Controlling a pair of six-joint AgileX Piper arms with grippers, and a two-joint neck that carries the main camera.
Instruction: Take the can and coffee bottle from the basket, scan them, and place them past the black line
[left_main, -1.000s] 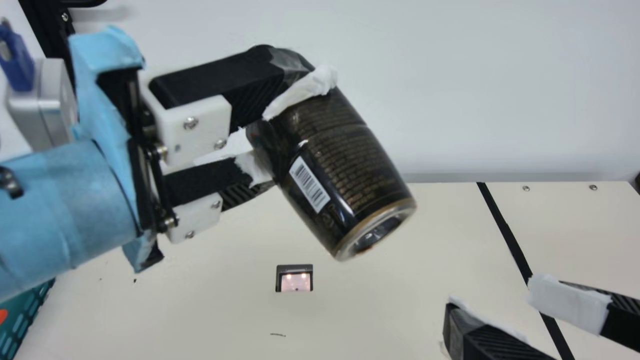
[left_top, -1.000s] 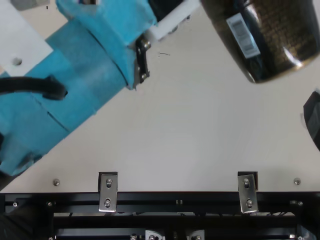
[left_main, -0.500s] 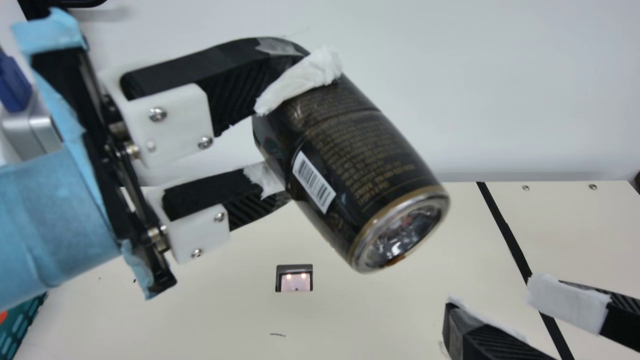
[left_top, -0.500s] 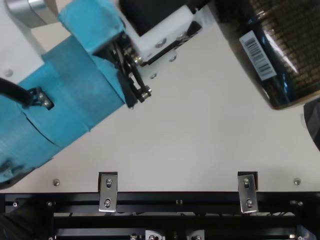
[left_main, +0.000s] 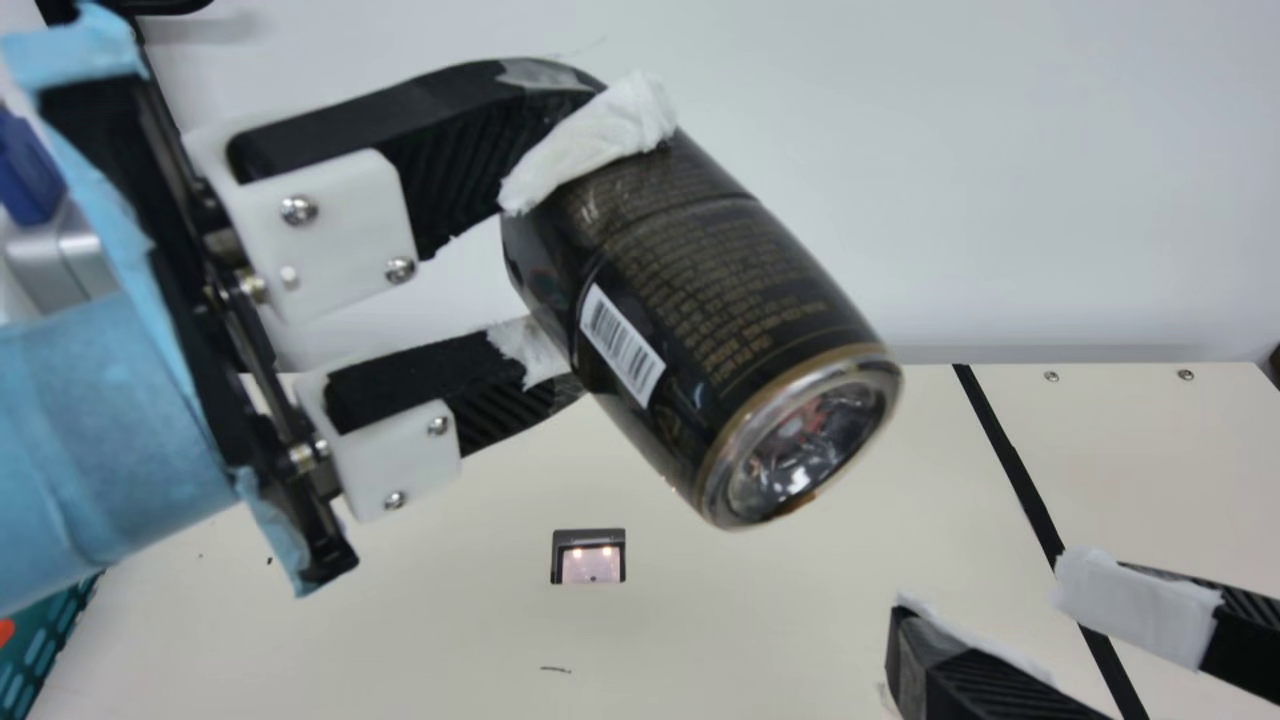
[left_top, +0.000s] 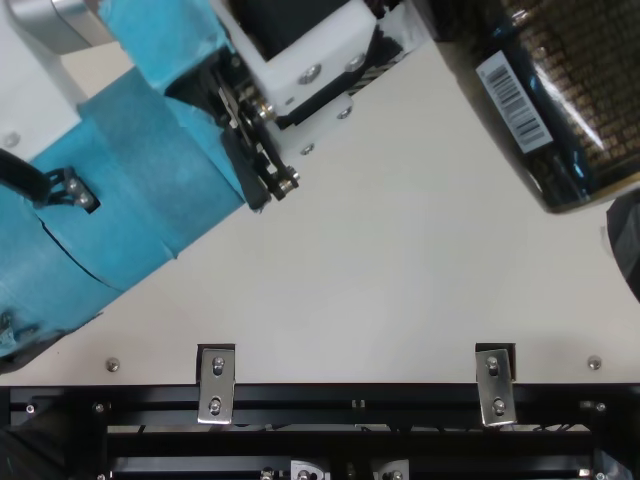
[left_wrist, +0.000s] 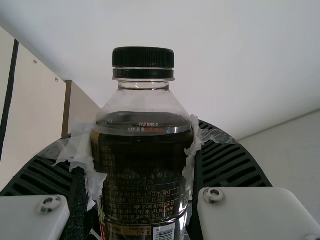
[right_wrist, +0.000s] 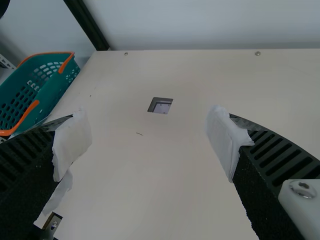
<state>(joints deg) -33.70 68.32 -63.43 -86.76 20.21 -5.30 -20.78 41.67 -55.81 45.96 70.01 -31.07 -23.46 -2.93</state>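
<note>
In the main view, the left gripper (left_main: 575, 240) is clamped on the coffee bottle (left_main: 700, 310), just above the centre of the frame. Its 2 ribbed fingers come in from the left and press on opposite sides of the bottle near its upper part, with white tape at both contacts. The bottle is held up off the table (left_main: 400, 630), tilted, so its body extends past the fingers and its round base points to the lower right. The barcode (left_main: 621, 345) shows on the side of the bottle, just right of the lower fingertip.

In the left wrist view, the bottle sits between the 2 fingers, touching both, with its dark green cap (left_wrist: 143, 62) at upper middle.

In the top view, the bottle fills the upper right corner and the left arm crosses the upper left.

The right gripper (left_main: 985, 615) is at the lower right of the main view, its 2 taped fingertips well apart with nothing between them, and it is apart from the bottle.

The scanner (left_main: 588, 556) is lit at lower middle, the black line (left_main: 1010, 455) slants down the right side, and the teal basket (right_wrist: 57, 95) with 2 orange handles is at the upper left of the right wrist view.
</note>
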